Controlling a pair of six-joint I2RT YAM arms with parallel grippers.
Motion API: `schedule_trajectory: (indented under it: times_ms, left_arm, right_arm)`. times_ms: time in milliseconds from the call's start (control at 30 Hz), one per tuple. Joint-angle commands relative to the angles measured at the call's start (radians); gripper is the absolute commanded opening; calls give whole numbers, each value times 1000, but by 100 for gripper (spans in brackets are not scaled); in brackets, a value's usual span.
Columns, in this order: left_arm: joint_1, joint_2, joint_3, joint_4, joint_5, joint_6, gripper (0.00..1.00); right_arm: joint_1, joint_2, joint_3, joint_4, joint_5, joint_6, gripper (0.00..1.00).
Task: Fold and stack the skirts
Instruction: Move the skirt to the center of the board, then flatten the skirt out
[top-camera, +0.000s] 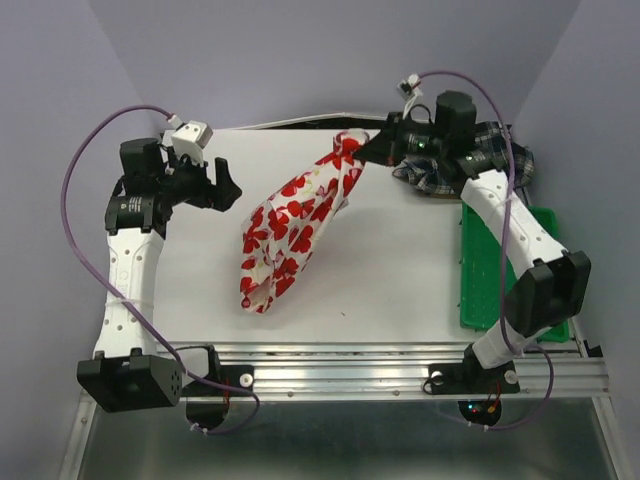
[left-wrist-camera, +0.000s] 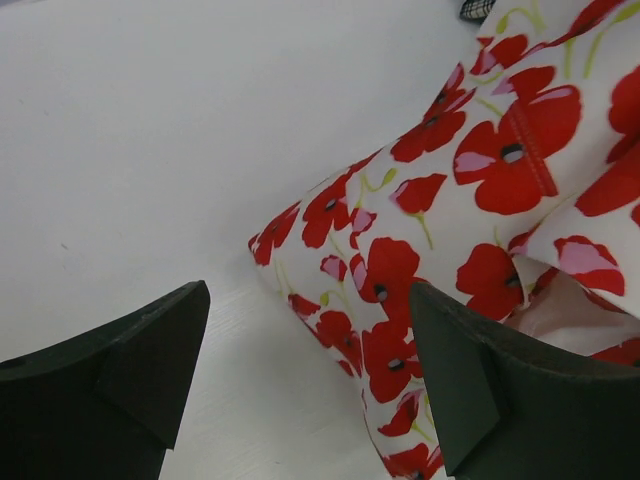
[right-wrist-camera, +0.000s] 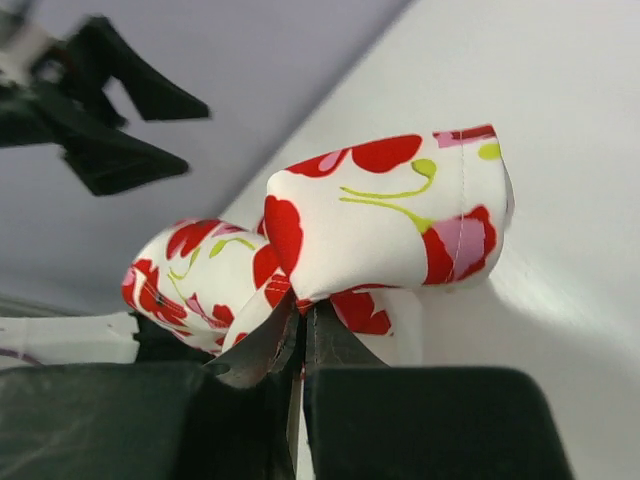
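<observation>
A green tray (top-camera: 478, 290) is seen along the right edge of the table (top-camera: 400, 300), nearest the arm bases. Nothing of the task lies in it. The flowered skirt (top-camera: 290, 225) is stretched diagonally over the middle of the table. Its near end rests on the surface toward the near left, and its far end is raised toward the far edge. Beside it, toward the left edge, the left gripper (top-camera: 228, 188) is held with its jaws spread wide and nothing between them. In its wrist view the flowered skirt (left-wrist-camera: 470, 200) is seen just beyond the fingertips, apart from them. At the far end, a bunched corner of the flowered skirt (right-wrist-camera: 390, 220) is pinched in the clenched right gripper (top-camera: 368, 150). The plaid skirt (top-camera: 495, 150) is heaped in the far right corner, behind that arm. The tan skirt cannot be made out.

The step in hand is judged to be the spreading of the flowered skirt before folding. It would be done well if a second corner at the raised end were taken by the free gripper, so that the cloth is drawn flat rather than twisted. No brand, label or writing can be read.
</observation>
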Motion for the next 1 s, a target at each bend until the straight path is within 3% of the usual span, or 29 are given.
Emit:
schedule_trajectory:
  times_ms: [0, 100, 133, 167, 233, 333, 533, 700, 767, 967]
  left_arm:
    - [2, -17, -85, 12, 7, 108, 92]
    - [2, -5, -166, 18, -47, 186, 91]
    - [2, 1, -186, 18, -70, 205, 90]
    - [0, 13, -221, 19, -81, 220, 89]
    - [-7, 32, -255, 0, -99, 273, 87]
    - [-33, 33, -283, -45, -122, 368, 83]
    - [-139, -34, -420, -106, -222, 501, 78]
    - [-274, -59, -516, -117, -251, 525, 74]
    - [-316, -65, -536, -119, -256, 539, 73]
    - [-342, -74, -582, -97, -316, 548, 68]
  right_arm:
    - [-1, 19, -231, -4, 89, -220, 4]
    - [-1, 88, -415, -41, 175, -352, 21]
    - [-1, 116, -437, -73, 216, -377, 42]
    - [-1, 145, -443, -104, 239, -405, 51]
    - [-13, 211, -407, -183, 275, -436, 58]
    - [-13, 178, -379, -226, 276, -437, 68]
    - [19, 58, -327, -322, 327, -442, 68]
    - [210, 15, -376, -389, 327, -494, 63]
    - [307, 27, -391, -379, 350, -476, 62]
    - [389, 105, -405, -265, 364, -364, 57]
